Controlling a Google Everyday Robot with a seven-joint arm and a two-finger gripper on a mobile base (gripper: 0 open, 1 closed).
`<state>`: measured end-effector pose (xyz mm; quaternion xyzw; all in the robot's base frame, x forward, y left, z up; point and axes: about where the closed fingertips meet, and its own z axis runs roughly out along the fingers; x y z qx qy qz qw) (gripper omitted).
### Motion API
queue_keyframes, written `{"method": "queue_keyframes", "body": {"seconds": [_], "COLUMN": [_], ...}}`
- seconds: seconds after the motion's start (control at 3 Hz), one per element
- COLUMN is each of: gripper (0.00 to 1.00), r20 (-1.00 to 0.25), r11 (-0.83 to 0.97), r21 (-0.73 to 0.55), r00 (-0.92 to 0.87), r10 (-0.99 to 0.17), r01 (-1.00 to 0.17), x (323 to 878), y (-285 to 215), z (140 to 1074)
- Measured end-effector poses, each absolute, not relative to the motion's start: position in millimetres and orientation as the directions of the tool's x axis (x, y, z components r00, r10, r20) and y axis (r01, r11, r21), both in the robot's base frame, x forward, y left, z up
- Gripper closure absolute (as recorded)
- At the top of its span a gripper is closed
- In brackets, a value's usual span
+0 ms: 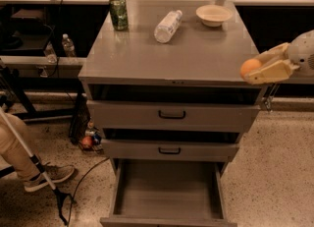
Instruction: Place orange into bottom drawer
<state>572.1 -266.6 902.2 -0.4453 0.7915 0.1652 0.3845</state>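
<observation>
The orange (250, 67) is a small round fruit held between the two pale fingers of my gripper (256, 69) at the right edge of the grey cabinet top (171, 54). The gripper is shut on it and reaches in from the right, above the cabinet's front right corner. The bottom drawer (167, 191) is pulled open below, a wide grey tray with nothing in it. It lies lower and to the left of the gripper.
On the cabinet top stand a green can (118, 12), a lying plastic bottle (167, 25) and a beige bowl (213, 14). Two upper drawers with black handles (171, 115) are slightly open. A person's leg and shoe (46, 174) are at left, with clutter (88, 140) by the cabinet.
</observation>
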Motion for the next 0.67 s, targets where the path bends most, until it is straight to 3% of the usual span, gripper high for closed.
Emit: {"method": "queue_keyframes", "body": {"seconds": [0.67], "gripper": [1.00], "r20": [-0.667], "r11": [0.444], "r21": [0.070], "r00": [-0.373], "r10": [-0.645], "r01": [-0.893], "x": [480.4], "y": [-236.0], "z": [790.3]}}
